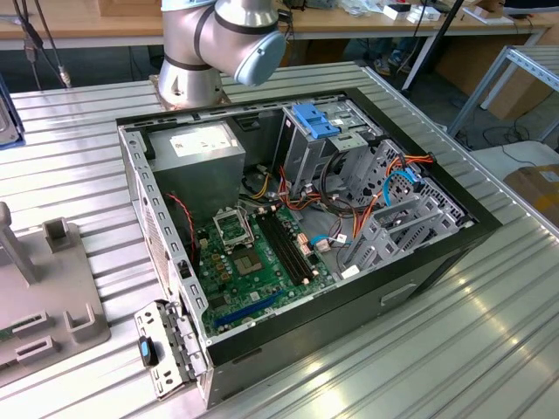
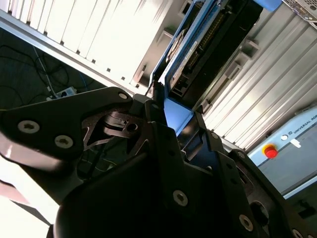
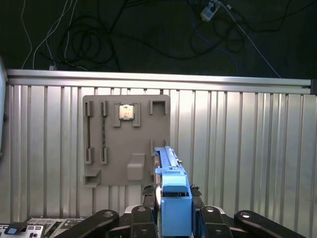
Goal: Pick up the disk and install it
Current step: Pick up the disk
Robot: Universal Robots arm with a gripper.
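Blue-framed flat disk (image 3: 176, 204) edge-on in the black metal hand (image 3: 172, 192)

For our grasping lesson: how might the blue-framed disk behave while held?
Probably stiff: the disk is a solid slab. Its smooth blue frame may slip in the end effector. Exposed circuitry suggests it's fragile.

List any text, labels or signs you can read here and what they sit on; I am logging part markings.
White sticker on the power supply: print too small to read.
Pale label on the disk, which the gripper clamps: not legible.
Lettering on the grey-blue box by its red button: cut off at the picture's edge, not quotable whole.
Nothing else carries readable text.
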